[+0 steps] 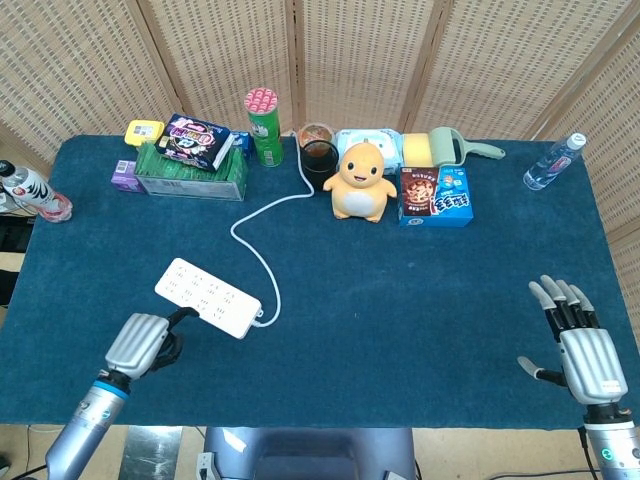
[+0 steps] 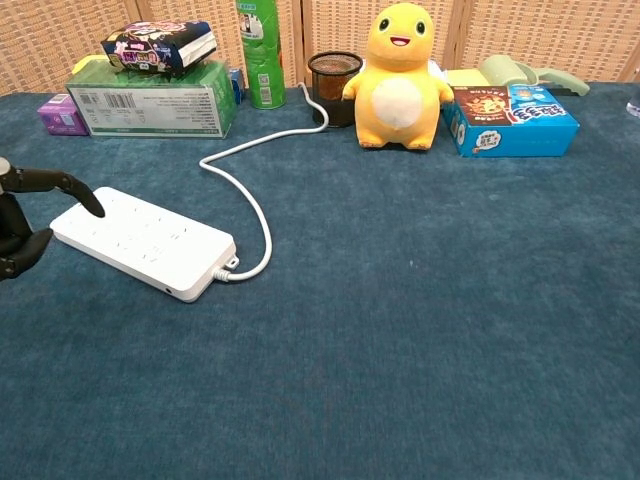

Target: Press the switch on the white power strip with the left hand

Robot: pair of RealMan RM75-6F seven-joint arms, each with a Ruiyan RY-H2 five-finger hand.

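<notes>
The white power strip [image 1: 208, 297] lies slantwise on the blue cloth at the left-centre, also in the chest view [image 2: 145, 243]. Its white cable [image 1: 255, 215] curls off toward the back row. My left hand [image 1: 143, 344] is just in front and to the left of the strip, most fingers curled in and one stretched out toward it. In the chest view that hand [image 2: 22, 220] enters from the left edge, and its outstretched fingertip [image 2: 95, 208] lies over the strip's left end; contact cannot be told. My right hand [image 1: 577, 340] rests far off at the front right, fingers spread, holding nothing.
Along the back stand a green box [image 1: 190, 172] with a snack bag on top, a green tube can [image 1: 264, 127], a dark cup [image 1: 318, 152], a yellow plush toy [image 1: 360, 182] and a blue cookie box [image 1: 435, 195]. Bottles sit at the table's far left [image 1: 30, 190] and far right [image 1: 552, 162].
</notes>
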